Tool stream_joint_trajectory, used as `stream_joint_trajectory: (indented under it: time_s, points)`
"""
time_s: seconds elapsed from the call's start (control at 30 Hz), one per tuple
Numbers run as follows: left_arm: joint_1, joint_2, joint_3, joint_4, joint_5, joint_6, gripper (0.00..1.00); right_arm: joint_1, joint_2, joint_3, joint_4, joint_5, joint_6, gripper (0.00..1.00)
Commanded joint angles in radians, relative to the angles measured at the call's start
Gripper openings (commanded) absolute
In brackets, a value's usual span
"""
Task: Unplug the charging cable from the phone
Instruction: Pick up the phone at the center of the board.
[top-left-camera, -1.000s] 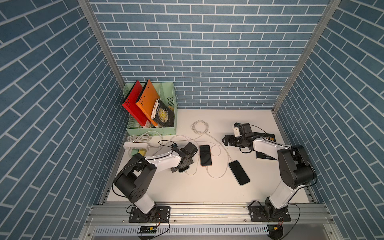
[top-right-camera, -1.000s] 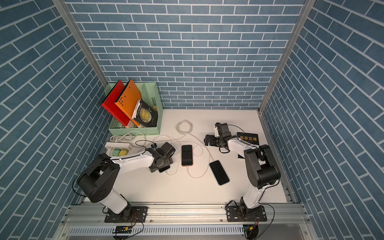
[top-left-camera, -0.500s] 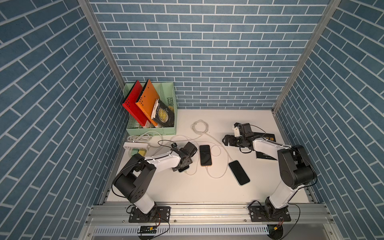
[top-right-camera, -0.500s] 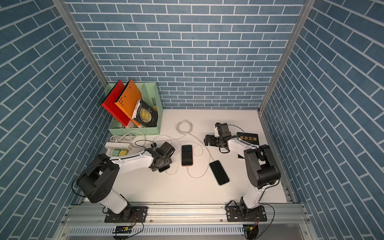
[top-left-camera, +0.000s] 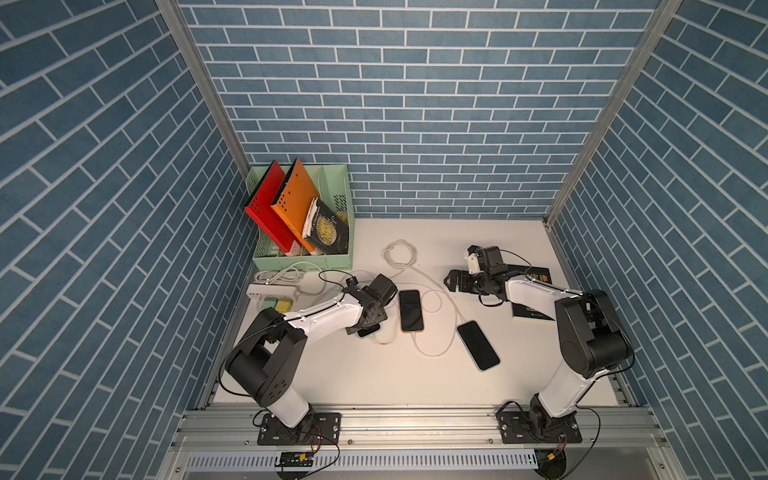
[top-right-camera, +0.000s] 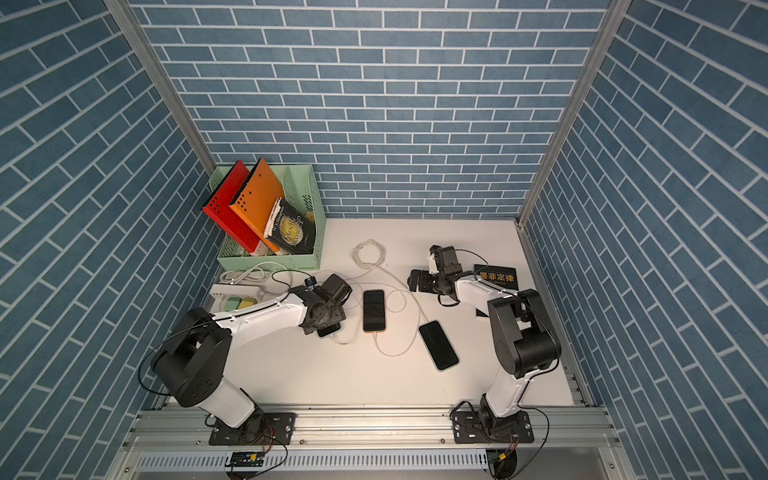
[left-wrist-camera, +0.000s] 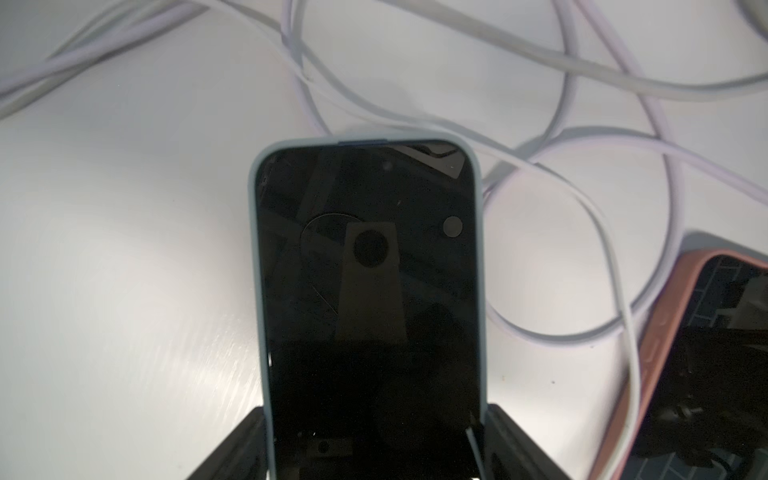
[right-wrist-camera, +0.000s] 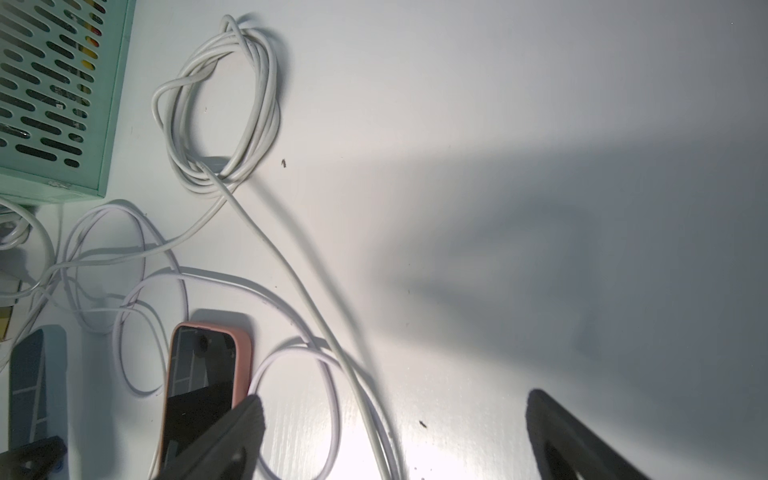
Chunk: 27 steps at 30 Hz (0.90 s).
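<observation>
We see our left gripper (left-wrist-camera: 376, 419) over the near end of the blue-cased phone (left-wrist-camera: 365, 270), which lies left of the middle of the table (top-left-camera: 374, 382). Its fingers (left-wrist-camera: 237, 449) sit against both long edges, so it seems clamped on. The charging cable (top-left-camera: 384, 341) curls out from that near end, its plug hidden. The pink-cased phone (top-left-camera: 410, 310) lies just right. Our right gripper (right-wrist-camera: 395, 419) hangs wide open toward the far right.
</observation>
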Motion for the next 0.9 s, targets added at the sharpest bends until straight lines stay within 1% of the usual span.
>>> stream_joint_trajectory:
  time_s: [0.0,0.13,0.2,0.27,0.43,0.7,0.87]
  points:
    - [0.005,-0.026,0.028,-0.058,-0.055,0.025,0.38,0.009,-0.037,0.004,0.005,-0.002,0.027,1.00]
    - [0.005,-0.040,0.061,-0.061,-0.081,0.043,0.35,0.015,-0.049,0.002,0.009,-0.007,0.023,1.00]
    - [0.004,-0.041,0.096,-0.066,-0.102,0.059,0.33,0.019,-0.058,-0.003,0.019,-0.016,0.020,0.99]
    - [0.005,-0.033,0.137,-0.074,-0.122,0.078,0.34,0.024,-0.069,-0.007,0.030,-0.038,0.015,0.99]
    - [0.005,-0.004,0.234,-0.073,-0.159,0.114,0.33,0.048,-0.102,-0.019,0.076,-0.107,-0.008,0.95]
    - [0.005,0.014,0.311,-0.052,-0.193,0.160,0.33,0.095,-0.147,-0.042,0.153,-0.227,-0.031,0.91]
    - [0.006,0.024,0.347,-0.044,-0.215,0.194,0.33,0.133,-0.155,-0.053,0.220,-0.331,-0.035,0.87]
